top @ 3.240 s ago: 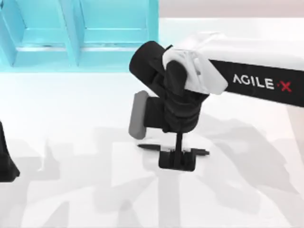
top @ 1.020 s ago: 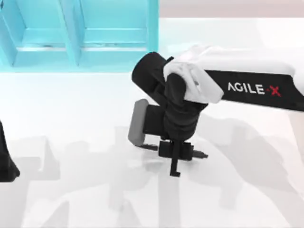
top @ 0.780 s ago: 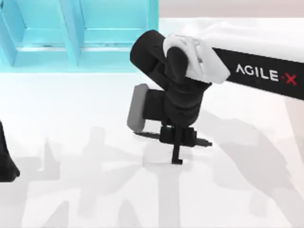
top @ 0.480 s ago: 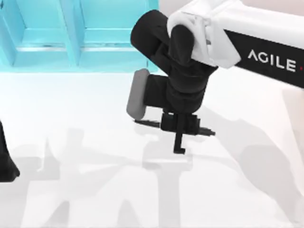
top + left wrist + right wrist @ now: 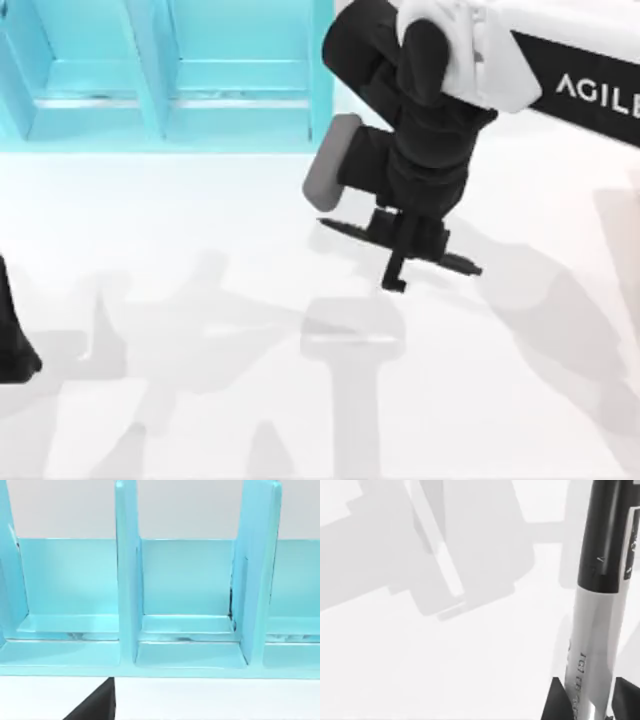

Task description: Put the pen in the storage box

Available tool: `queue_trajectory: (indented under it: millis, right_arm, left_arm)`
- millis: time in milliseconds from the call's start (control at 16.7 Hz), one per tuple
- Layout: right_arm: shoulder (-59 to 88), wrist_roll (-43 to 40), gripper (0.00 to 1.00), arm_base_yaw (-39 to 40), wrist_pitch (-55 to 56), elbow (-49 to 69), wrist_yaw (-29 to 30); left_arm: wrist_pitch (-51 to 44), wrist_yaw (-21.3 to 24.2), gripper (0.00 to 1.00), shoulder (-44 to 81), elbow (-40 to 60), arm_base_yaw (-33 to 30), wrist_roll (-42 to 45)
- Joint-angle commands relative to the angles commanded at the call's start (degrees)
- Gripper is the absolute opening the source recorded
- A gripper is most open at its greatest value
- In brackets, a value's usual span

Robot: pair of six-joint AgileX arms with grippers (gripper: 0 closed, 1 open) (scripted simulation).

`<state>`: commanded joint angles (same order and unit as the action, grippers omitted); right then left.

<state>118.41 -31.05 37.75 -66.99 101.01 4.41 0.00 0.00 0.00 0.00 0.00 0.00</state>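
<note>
At the nine o'clock edge of the surface (image 5: pixel 200 400) the left tool (image 5: pixel 12 345) sits parked as a dark shape; whether its fingers are apart or together I cannot tell. Up at eleven o'clock stands the box (image 5: pixel 160 70), turquoise, with upright dividers splitting it into open compartments; the left wrist view looks straight into three of them, all bare inside.

Toward one o'clock the right tool (image 5: pixel 400 262) hangs above the surface, clamped on the pen (image 5: pixel 345 229) near its middle. The pen lies roughly level, running from about ten o'clock to four o'clock under the tool, and its shadow falls on the surface well below it, so I judge it lifted clear. It sits in front of the box's front edge, mostly right of its right wall, not yet over any compartment.

To do this carry well, I would keep the grip firm and the pen level, bring it leftward and in over the wall with room to spare above the dividers, and line its length up inside one compartment before letting go.

In the right wrist view the pen (image 5: pixel 595 630) shows a black end, then a silver-grey barrel with small dark print, pinched between the dark fingertips (image 5: pixel 557 700).
</note>
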Motion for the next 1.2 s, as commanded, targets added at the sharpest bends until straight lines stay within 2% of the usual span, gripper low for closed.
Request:
queue_trajectory:
  millis: [240, 660, 840, 1020, 1200]
  right_arm:
    - [-0.77, 15.28, 0.00, -12.44, -1.84, -0.28, -1.00]
    - [-4.26, 57.64, 0.00, -43.06, -5.53, -3.82, -2.77]
    - [-6.79, 73.23, 0.00, -55.53, -6.25, -5.73, -3.63]
    - [-9.30, 83.59, 0.00, -65.12, -6.41, -7.34, -4.60]
    - [-10.95, 88.46, 0.00, -69.84, -6.28, -8.34, -5.32]
  left_arm:
    - [0.00, 0.00, 1.00, 0.00, 0.00, 0.00, 0.00]
    - [0.00, 0.00, 1.00, 0.00, 0.00, 0.00, 0.00]
    - [0.00, 0.00, 1.00, 0.00, 0.00, 0.00, 0.00]
    - [0.00, 0.00, 1.00, 0.00, 0.00, 0.00, 0.00]
    - [0.00, 0.00, 1.00, 0.00, 0.00, 0.00, 0.00]
